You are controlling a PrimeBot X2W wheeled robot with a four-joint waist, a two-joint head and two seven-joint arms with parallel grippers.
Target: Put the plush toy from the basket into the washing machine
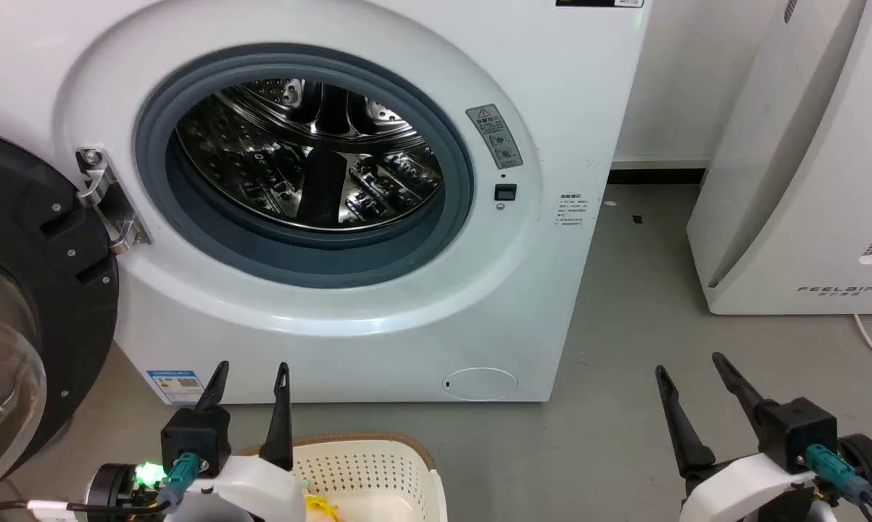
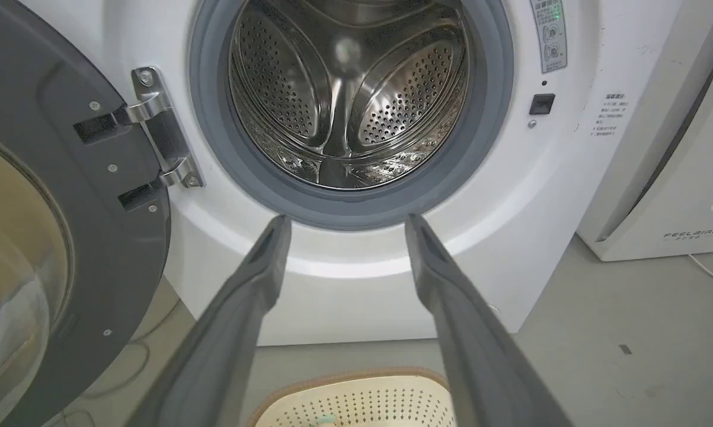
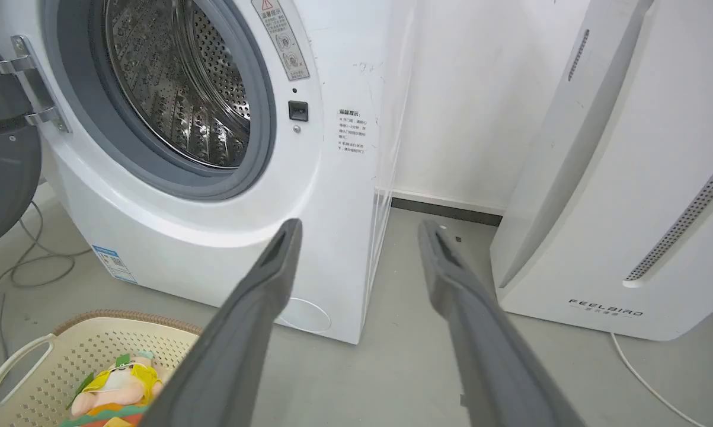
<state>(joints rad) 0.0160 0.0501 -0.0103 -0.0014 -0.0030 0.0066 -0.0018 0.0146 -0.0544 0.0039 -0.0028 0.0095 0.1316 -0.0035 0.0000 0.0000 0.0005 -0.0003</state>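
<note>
Both claws hung released and empty, fingers spread. In the head view the left claw (image 1: 253, 371) sat low at the left, with the basket (image 1: 385, 464) just to its right at the bottom edge. The right claw (image 1: 689, 366) sat low at the right over grey floor (image 1: 609, 435).

The plush toy (image 3: 118, 385) lay inside the basket, apart from both claws. The right wrist view gave it best: peach-pink head, yellow floppy parts and a green tag, lying on the perforated bottom near a white handle (image 3: 12, 367). The head view caught just a yellow scrap of it at the bottom edge. The left wrist view caught a small green bit low between the fingers.

The washing machine (image 1: 349, 348) stood open, its black-rimmed door (image 1: 44, 275) swung to the left. The left wrist view looked straight into the shiny perforated drum (image 2: 344, 101). The right wrist view added cables (image 3: 30, 261) on the floor under the door and more of the white FEELBIRD appliance (image 3: 617, 178) beside the machine.
</note>
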